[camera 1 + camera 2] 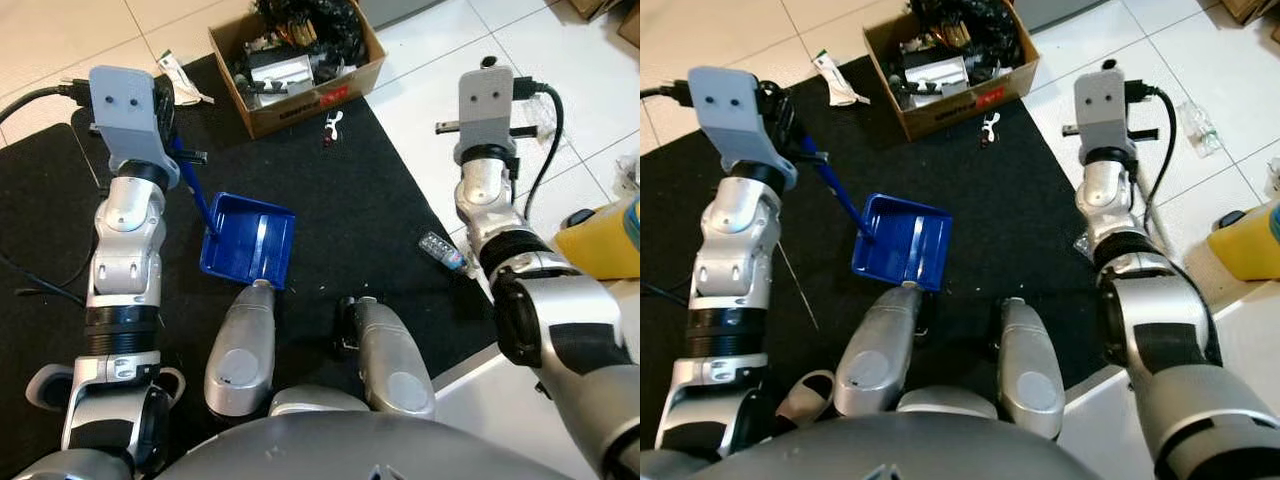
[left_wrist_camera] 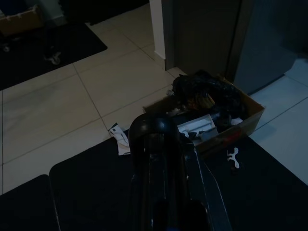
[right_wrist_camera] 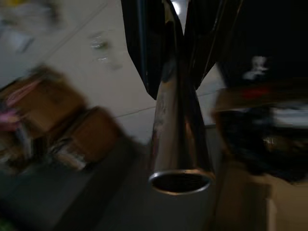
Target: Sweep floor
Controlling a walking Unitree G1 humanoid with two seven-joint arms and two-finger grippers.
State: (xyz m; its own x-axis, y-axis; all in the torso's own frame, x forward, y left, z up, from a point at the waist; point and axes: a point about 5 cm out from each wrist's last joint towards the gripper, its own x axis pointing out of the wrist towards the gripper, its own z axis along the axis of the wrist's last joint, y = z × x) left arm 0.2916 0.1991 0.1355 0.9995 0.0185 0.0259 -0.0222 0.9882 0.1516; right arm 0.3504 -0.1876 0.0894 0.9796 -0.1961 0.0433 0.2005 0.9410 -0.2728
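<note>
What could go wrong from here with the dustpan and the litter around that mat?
The blue dustpan sits just ahead of the robot's feet, so a step forward could kick it. The cardboard box of clutter stands just beyond the pan, so a forward push might hit it. The small bottle at the black mat edge could roll away.

The dustpan (image 1: 248,240) is formed of smooth, glossy blue plastic. A matt black mat (image 1: 370,190), cloth-like in texture, is laid over glossy pale floor tiles (image 1: 60,40). The box (image 1: 300,60) is made of plain brown cardboard with a dull finish. In the right wrist view, a polished metal tube (image 3: 179,139) with a mirror-like sheen is seen between 2 glossy black fingers (image 3: 144,43).
</note>
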